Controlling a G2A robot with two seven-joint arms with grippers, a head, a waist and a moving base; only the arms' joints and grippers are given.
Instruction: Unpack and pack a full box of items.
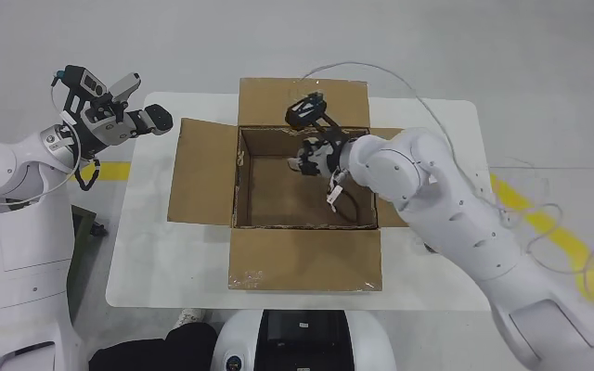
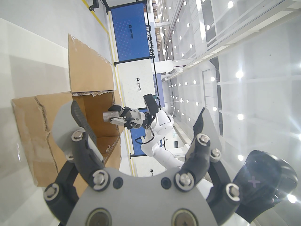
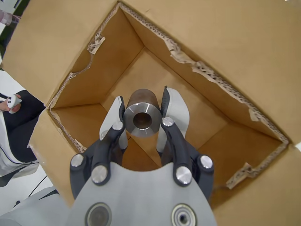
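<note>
Right claw (image 3: pixel 142 102), clamped on a hollow metal cylinder (image 3: pixel 141 118). The two pads pressed opposite sides of the round wall, and the bore faced the wrist. The grip sat near one end of the cylinder, so the free end pointed down toward the floor of the open cardboard box (image 3: pixel 112 55).

The step in hand was judged to be carrying the cylinder across the box mouth. It would be done well by keeping the axis plumb and moving straight up or down before any sideways travel, since a smooth round wall can swivel between flat pads if it is knocked.

Below the cylinder the box floor lay bare, which gave free room for a descent. The nearest hazards were the torn corrugated rim and the inner walls. In the top view the claw stood nearer the far wall than the middle. Whether the lower end of the cylinder sat below rim height could not be told with confidence.

All four flaps (image 1: pixel 304 258) were folded outward and stuck out from the rim above the counter (image 1: pixel 139 260), leaving narrow bare margins around the box.

Left claw (image 1: pixel 160 119), fingers apart and holding nothing. It was raised beyond the counter's left edge, well apart from the box and out of the right arm's path.
</note>
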